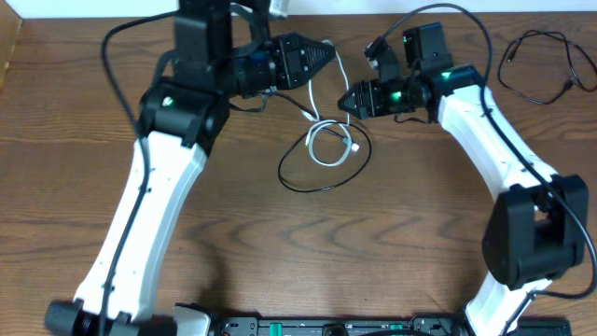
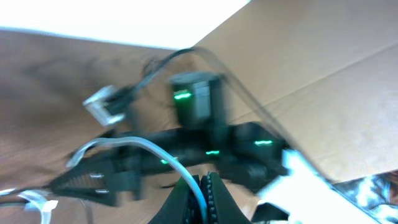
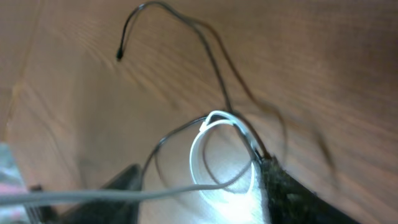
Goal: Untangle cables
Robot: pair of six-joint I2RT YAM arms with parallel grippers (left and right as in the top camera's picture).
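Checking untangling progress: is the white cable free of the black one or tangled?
Tangled: overhead, the white cable hangs coiled across the loop of the black cable; the right wrist view shows them crossing.

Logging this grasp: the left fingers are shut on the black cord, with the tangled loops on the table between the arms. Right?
Not quite: the left fingers are shut on the white cord, not the black cord, as the left wrist view shows. The tangled loops hang in the air, not on the table.
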